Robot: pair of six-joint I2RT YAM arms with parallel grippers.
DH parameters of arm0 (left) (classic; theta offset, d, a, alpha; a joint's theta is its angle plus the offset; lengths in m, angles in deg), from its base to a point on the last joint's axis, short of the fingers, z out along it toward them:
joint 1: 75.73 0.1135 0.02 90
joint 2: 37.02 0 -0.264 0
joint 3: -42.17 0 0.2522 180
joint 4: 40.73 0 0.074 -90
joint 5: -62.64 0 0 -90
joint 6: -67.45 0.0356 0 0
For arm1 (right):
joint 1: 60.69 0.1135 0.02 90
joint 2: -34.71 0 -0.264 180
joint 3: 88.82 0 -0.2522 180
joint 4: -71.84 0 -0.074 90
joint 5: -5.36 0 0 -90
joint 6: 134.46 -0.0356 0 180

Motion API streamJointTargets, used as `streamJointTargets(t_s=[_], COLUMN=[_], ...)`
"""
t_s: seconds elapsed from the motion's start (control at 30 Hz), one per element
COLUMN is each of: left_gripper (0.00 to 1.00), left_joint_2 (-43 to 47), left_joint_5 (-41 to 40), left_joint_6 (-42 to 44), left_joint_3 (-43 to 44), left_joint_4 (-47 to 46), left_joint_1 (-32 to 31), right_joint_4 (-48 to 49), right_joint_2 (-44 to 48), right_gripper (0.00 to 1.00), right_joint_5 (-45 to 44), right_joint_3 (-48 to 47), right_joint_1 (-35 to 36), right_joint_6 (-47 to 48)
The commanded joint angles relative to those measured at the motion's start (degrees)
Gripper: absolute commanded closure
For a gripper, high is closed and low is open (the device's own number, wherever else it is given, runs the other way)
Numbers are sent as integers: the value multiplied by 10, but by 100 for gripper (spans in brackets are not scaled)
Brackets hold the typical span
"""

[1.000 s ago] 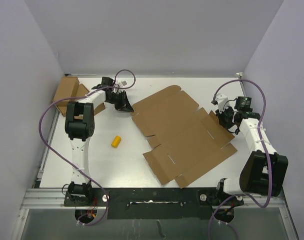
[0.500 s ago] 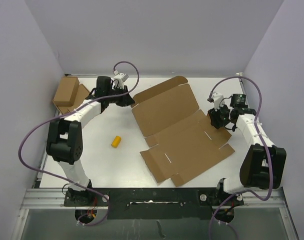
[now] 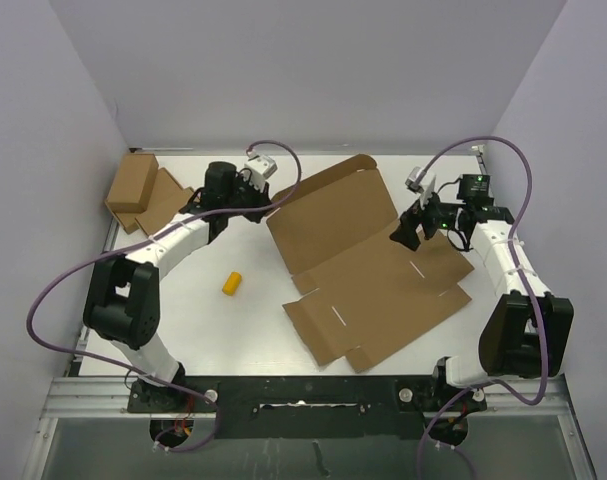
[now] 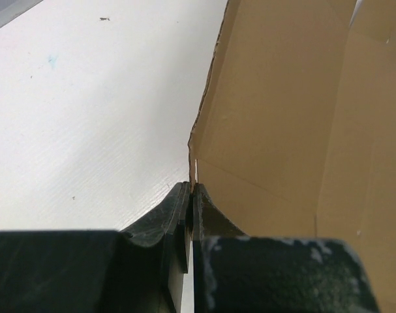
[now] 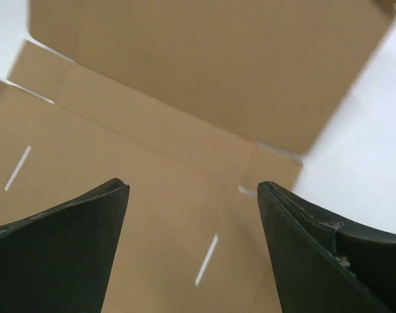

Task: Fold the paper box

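Observation:
The paper box (image 3: 383, 290) is a large brown die-cut sheet lying in the middle of the table, its far panel (image 3: 333, 215) tilted up. My left gripper (image 3: 269, 206) is shut on the left edge of that raised panel. In the left wrist view the fingertips (image 4: 193, 188) pinch the thin cardboard edge (image 4: 276, 117), with white table to the left. My right gripper (image 3: 403, 236) hovers open over the sheet's right side. From the right wrist its wide-apart fingers (image 5: 192, 189) frame the cardboard (image 5: 152, 195) and its slits, with nothing between them.
One smaller brown cardboard box with a flap folded out sits at the back left corner. A small yellow cylinder (image 3: 232, 283) lies on the white table left of the sheet. Purple walls close in the left, back and right sides. Cables loop above both arms.
The left gripper has taken the sheet's far panel edge, lifting it. The right gripper has opened and moved left over the sheet.

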State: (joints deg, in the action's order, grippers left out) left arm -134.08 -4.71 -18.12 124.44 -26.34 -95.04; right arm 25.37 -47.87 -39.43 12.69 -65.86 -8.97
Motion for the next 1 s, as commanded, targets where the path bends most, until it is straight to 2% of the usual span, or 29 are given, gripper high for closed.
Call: streamJointTargets(t_s=[0.0, 0.1, 0.17, 0.37, 0.5, 0.67, 0.97], left_gripper=[100, 100, 100, 100, 100, 100, 100], left_joint_2=[72, 85, 91, 116, 129, 140, 148], left_joint_5=[-55, -62, -60, -48, -42, -38, -24], left_joint_6=[87, 94, 91, 89, 88, 90, 89], left_joint_3=[-14, -20, -23, -40, -45, -47, -51], left_joint_4=[-21, -26, -30, -58, -65, -67, -73], left_joint_1=[-44, -57, -59, -59, -59, -59, -59], right_joint_4=[6, -52, -100, -210, -300, -303, -326], right_joint_2=[22, 15, 3, -65, -96, -102, -124], right_gripper=[13, 0, 2, 2, 2, 2, 2], right_joint_5=[164, 215, 219, 214, 180, 128, 92], right_joint_3=[-36, -59, -88, -227, -312, -344, -420], right_joint_1=[11, 15, 19, 28, 68, 126, 162], right_joint_6=[128, 245, 298, 359, 426, 430, 419])
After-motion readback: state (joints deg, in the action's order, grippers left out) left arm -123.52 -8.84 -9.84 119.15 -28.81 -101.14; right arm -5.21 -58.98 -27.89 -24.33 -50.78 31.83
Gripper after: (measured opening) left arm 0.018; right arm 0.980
